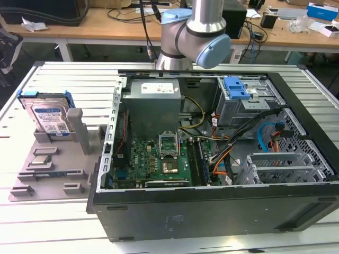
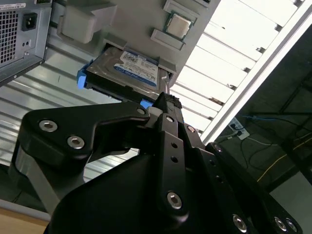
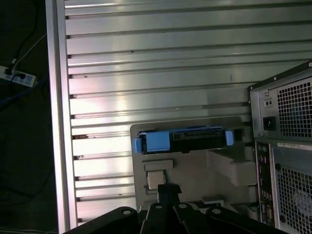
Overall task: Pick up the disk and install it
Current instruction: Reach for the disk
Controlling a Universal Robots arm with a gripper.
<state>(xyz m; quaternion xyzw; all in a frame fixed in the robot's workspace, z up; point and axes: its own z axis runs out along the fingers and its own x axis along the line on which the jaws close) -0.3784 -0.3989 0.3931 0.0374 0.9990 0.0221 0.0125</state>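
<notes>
my fingers pinched together, empty, apart from the disk in its grey holder; unopened they'd likely knock it askew.

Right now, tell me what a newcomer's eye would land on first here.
The open computer case dominates the middle of the exterior view. At the exterior view's left, the blue-framed disk stands on edge in a grey holder. In the second wrist view, the black pincer points toward it.
</notes>
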